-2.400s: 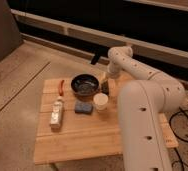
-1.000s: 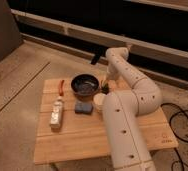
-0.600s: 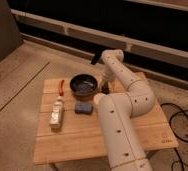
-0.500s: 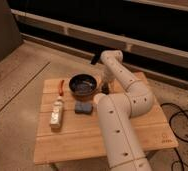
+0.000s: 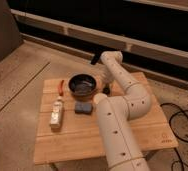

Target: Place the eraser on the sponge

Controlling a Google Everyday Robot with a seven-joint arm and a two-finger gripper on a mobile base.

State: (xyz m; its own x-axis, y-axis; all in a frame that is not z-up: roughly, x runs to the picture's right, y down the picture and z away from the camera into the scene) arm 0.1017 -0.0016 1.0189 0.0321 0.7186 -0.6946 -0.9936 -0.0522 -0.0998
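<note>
One each: bowl, sponge, pale oblong, red-handled utensil; one tool near the table's far edge.

Big white arm rises at table's near side and bends back over wooden table. Dark tool (at arm's far end) hangs low over table, right of black bowl. Blue-grey sponge lies flat just in front of bowl. Small black eraser sits between tool's fingers, apart from sponge. Left side: pale oblong object.
</note>
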